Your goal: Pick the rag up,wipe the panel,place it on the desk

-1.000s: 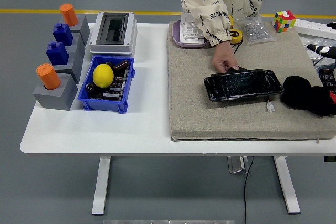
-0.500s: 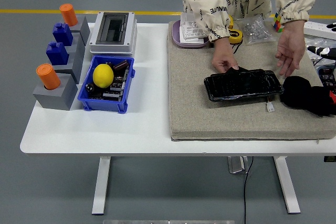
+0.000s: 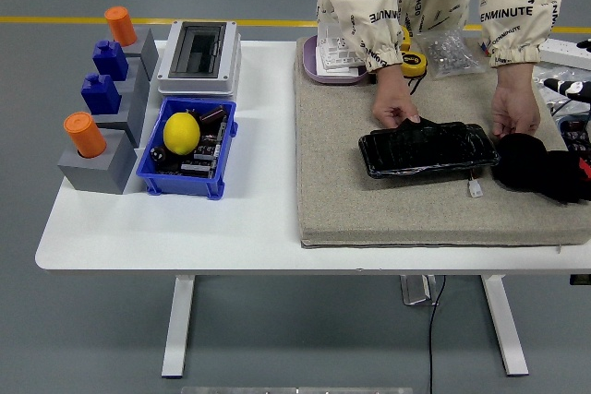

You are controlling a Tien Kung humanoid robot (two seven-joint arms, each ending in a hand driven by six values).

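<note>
You see the panel (image 3: 428,148) right of the frame's centre, a long, glossy black slab lying flat on the beige mat (image 3: 369,182), its long side running left to right and slightly tilted up to the right. Its surface looks wrinkled and reflective. A small white connector (image 3: 475,188) on a short lead sits just below its lower right corner. The rag (image 3: 523,161) is a dark, bunched-up lump at the right edge of the frame, just beside the panel's right end, also on the mat.
</note>
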